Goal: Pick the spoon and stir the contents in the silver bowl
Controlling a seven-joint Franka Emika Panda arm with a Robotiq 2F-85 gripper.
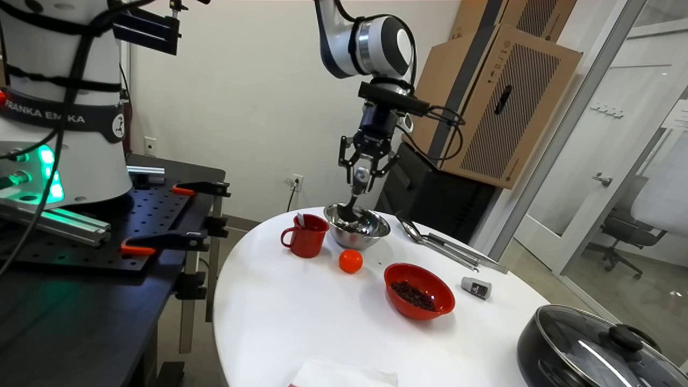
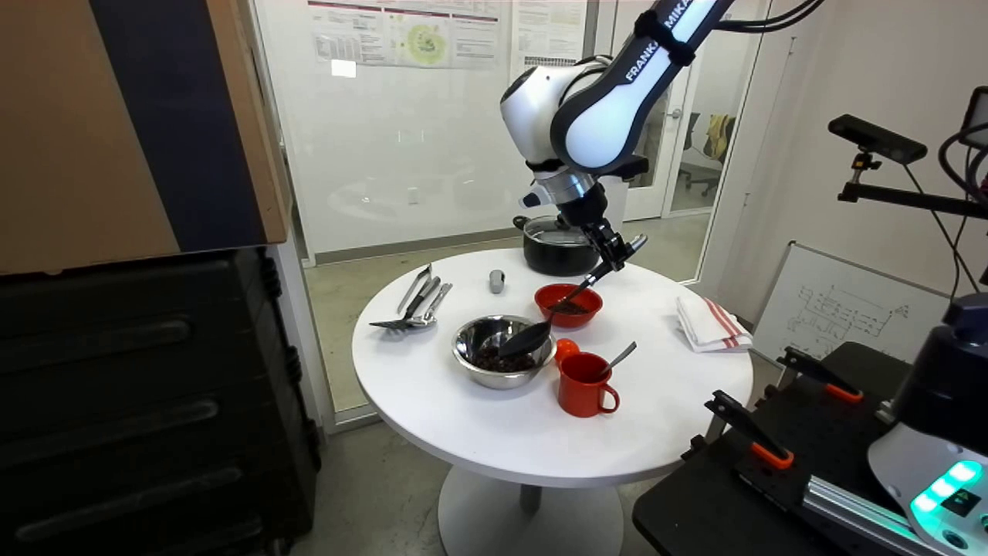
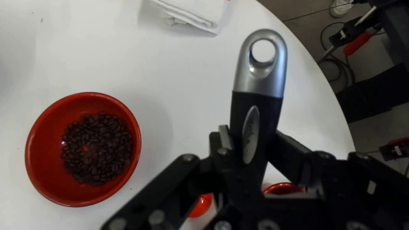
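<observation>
Spoon (image 2: 528,340) leaning into silver bowl (image 2: 494,378).
Fingers (image 3: 289,151) are gripping its handle (image 3: 257,105) below the silver end, apparently the right hold; the spoon is looking light and stiff, but likely to twist.

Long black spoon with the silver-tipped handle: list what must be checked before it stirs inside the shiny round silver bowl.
1. Grip: ok; the black two-fingered gripper is shut on the handle of the long black spoon.
2. Aim: ok; the rounded black scoop lies within the outline of the silver bowl in both exterior views.
3. Bowl: ok; it stands upright on the round white table.
4. Contents: ok; dark pieces show inside.
5. Depth: cannot tell whether the scoop touches them.
6. Clearance: not ok, I'd judge; the red handled mug and round orange-red ball sit close beside the bowl.
</observation>
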